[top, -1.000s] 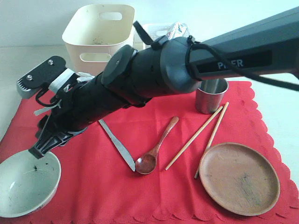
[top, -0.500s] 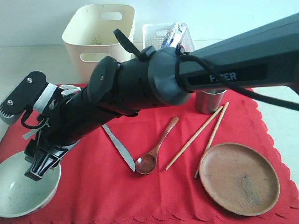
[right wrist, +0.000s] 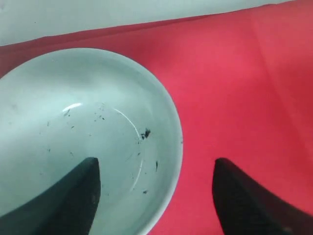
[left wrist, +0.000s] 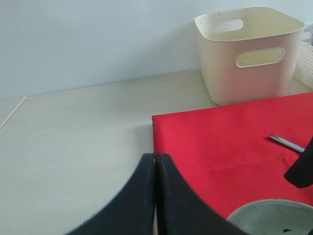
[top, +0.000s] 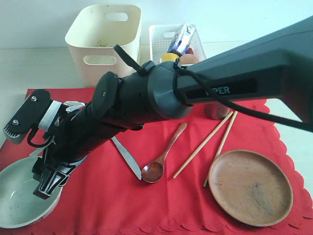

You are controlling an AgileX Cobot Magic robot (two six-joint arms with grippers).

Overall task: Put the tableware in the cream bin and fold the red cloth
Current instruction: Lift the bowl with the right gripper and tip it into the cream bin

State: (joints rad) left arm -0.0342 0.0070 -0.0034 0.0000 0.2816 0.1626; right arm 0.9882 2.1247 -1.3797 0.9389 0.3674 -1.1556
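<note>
The pale speckled bowl (top: 17, 203) sits at the near left corner of the red cloth (top: 107, 205). My right gripper (top: 46, 178) reaches across to it, open. In the right wrist view the gripper (right wrist: 155, 160) straddles the rim of the bowl (right wrist: 73, 127), one finger inside and one over the cloth. Knife (top: 126, 159), wooden spoon (top: 161, 164), chopsticks (top: 205, 142) and brown plate (top: 250, 186) lie on the cloth. The steel cup (top: 215, 111) is mostly hidden behind the arm. The cream bin (top: 105, 41) stands behind the cloth. My left gripper (left wrist: 155, 156) is shut and empty over the table beside the cloth's edge.
A white perforated basket (top: 161, 36) with food items stands to the right of the cream bin. The right arm's dark bulk spans the cloth from upper right to lower left. Bare pale table (left wrist: 73, 127) lies left of the cloth.
The right arm has swung down and to the left, bringing its gripper onto the bowl's rim. Its jaws have widened. The left gripper has stayed shut.
</note>
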